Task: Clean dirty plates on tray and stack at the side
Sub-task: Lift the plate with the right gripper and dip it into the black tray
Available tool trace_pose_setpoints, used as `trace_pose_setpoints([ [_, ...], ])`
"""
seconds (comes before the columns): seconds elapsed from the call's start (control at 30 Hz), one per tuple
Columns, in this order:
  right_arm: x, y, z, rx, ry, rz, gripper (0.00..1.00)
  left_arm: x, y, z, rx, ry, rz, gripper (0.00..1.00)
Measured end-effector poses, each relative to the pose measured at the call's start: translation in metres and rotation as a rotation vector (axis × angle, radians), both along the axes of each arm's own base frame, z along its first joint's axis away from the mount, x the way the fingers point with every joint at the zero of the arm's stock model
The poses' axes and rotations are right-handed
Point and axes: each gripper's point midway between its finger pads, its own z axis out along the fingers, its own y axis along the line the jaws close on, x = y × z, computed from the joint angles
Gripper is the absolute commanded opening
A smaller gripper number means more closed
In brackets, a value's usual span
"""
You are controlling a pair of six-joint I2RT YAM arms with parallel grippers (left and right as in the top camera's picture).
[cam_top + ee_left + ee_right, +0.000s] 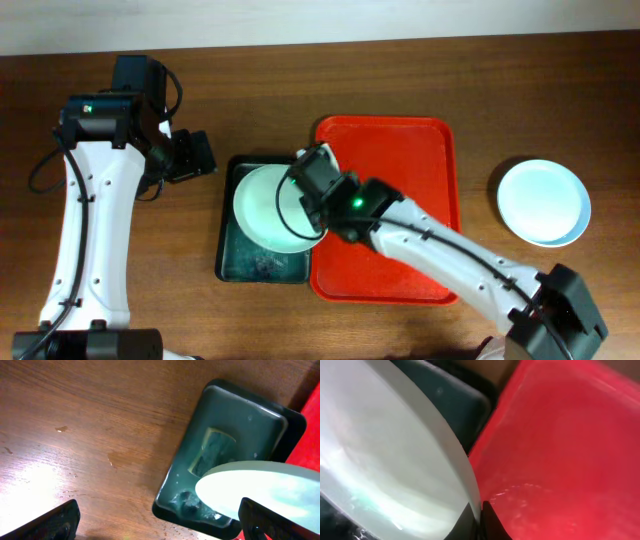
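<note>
My right gripper [305,190] is shut on the rim of a pale-mint plate [265,205] and holds it tilted over the dark green-black tray [226,262]. In the right wrist view the fingers [479,516] pinch the plate's edge [385,460], which shows a faint teal tint low down. The red tray [400,150] lies bare just to the right, also in the right wrist view [560,450]. Another white plate [543,202] rests on the table at the far right. My left gripper [205,157] is open and empty, left of the dark tray; it also shows in the left wrist view [160,522].
The dark tray [235,415] holds water and a green sponge [212,452], partly under the held plate [265,485]. The red tray's edge [312,420] touches the dark tray's right side. Wooden tabletop surrounds both trays.
</note>
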Motion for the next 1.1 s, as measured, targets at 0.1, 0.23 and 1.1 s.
trace_pose_setpoints([
  [0.1,-0.006,0.004,0.025,-0.097,-0.162,-0.003,0.04,0.0,0.0,0.0,0.0,0.0,0.0,0.99],
  [0.23,-0.013,0.005,0.059,-0.184,-0.352,-0.026,0.04,0.0,0.0,0.0,0.0,0.0,0.0,1.0],
  [1.1,-0.034,0.008,0.105,-0.343,-0.643,-0.078,0.04,0.0,0.0,0.0,0.0,0.0,0.0,0.99],
])
